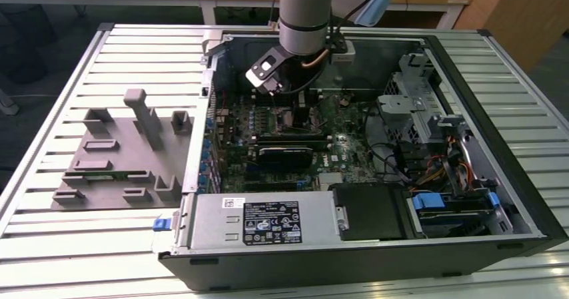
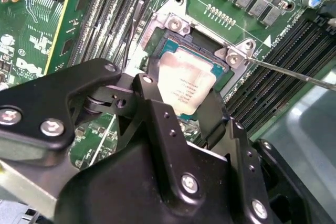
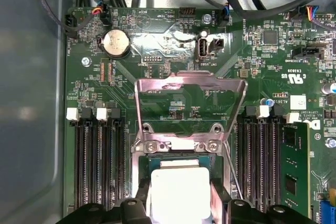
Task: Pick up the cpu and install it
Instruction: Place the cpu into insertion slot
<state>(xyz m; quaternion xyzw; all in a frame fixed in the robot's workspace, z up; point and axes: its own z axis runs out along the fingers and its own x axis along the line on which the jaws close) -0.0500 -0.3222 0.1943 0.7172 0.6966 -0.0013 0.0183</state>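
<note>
A pale slatted metal table (image 1: 53, 239) spans the exterior view. An open black computer case (image 1: 356, 269) lies on its side across the middle and right of the frame. At the left, just beside the case, a flat grey plate (image 1: 133, 159) rests on the slats, carrying grey upright blocks (image 1: 138, 112).

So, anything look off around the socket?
Nothing stands out. The cpu lines up square with the socket, gripped in the end effector. The load plate is flipped up and the lever swung aside, as fitting needs.
</note>
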